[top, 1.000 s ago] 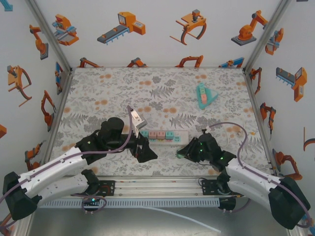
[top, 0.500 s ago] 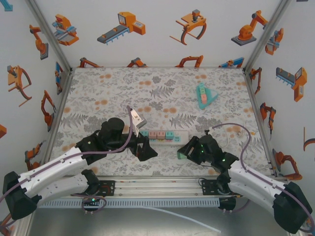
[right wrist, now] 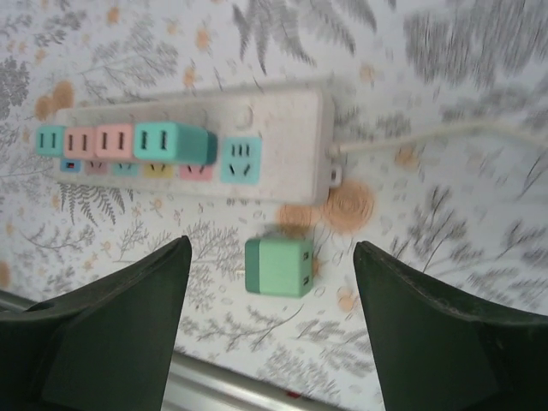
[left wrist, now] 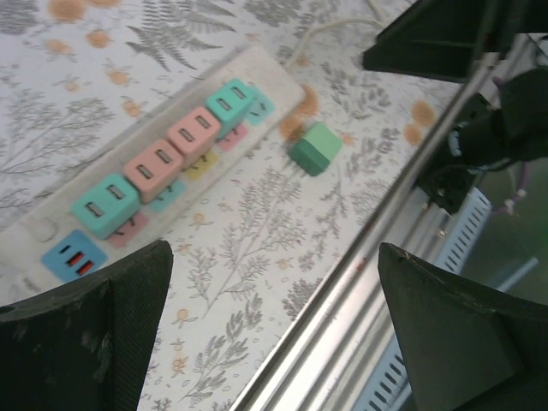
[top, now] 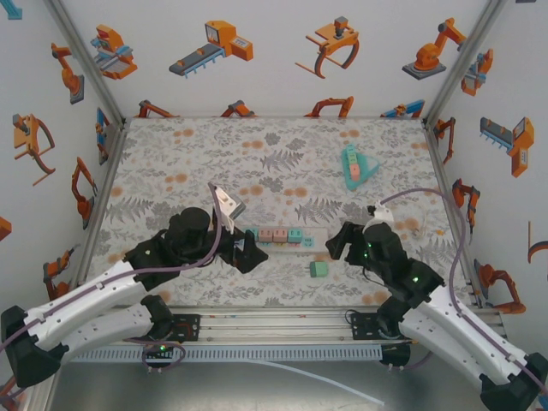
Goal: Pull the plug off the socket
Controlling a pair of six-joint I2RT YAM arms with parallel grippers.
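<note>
Right end effector (right wrist: 271,246) opened wide, plug (right wrist: 276,267) released beside socket (right wrist: 287,111); left end effector (left wrist: 274,257) wide.

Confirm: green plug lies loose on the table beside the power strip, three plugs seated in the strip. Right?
Wrong on the count. The left wrist view shows four plugs seated in the power strip, not three: teal, pink, pink, teal in a row. The rest holds: the green plug lies loose on the table beside the strip.
</note>
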